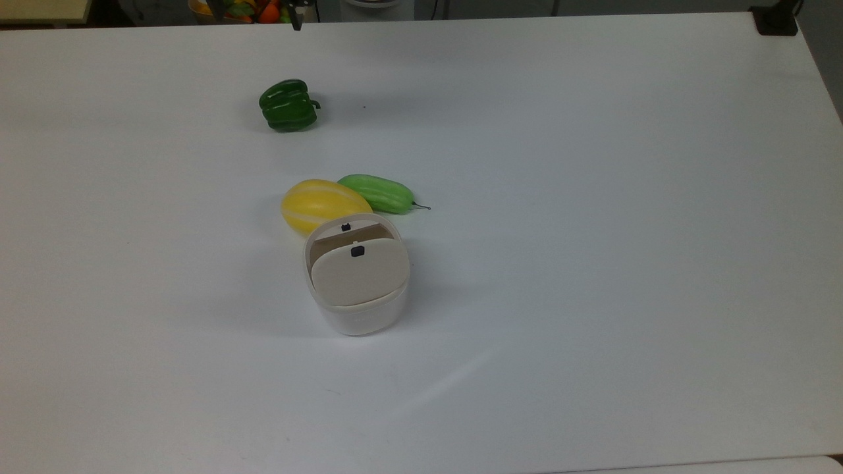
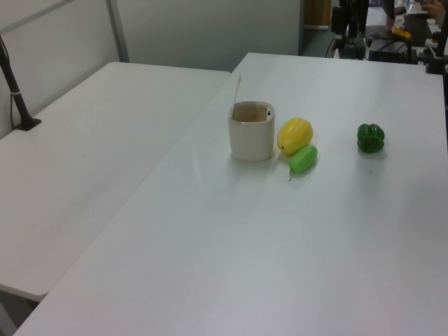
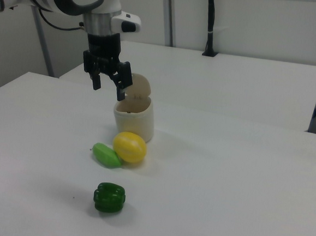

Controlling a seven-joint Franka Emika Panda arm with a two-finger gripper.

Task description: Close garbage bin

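While the gripper [image 3: 108,85] hangs above the table [image 1: 593,197] in the right view, its 2 fingers [image 3: 96,81] stand spread apart and hold nothing. Just beside the fingertips, at the right view's right, the beige lid [image 3: 139,87] of the garbage bin [image 3: 134,118] stands raised, seemingly not touching them. Below the fingers the white tub sits open, with a yellow melon [image 3: 129,147] against its near side, a green cucumber [image 3: 107,155] by that, and a green pepper [image 3: 109,197] well apart.

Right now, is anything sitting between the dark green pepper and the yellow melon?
No. In the top view, bare white table lies between the dark green pepper and the yellow melon.
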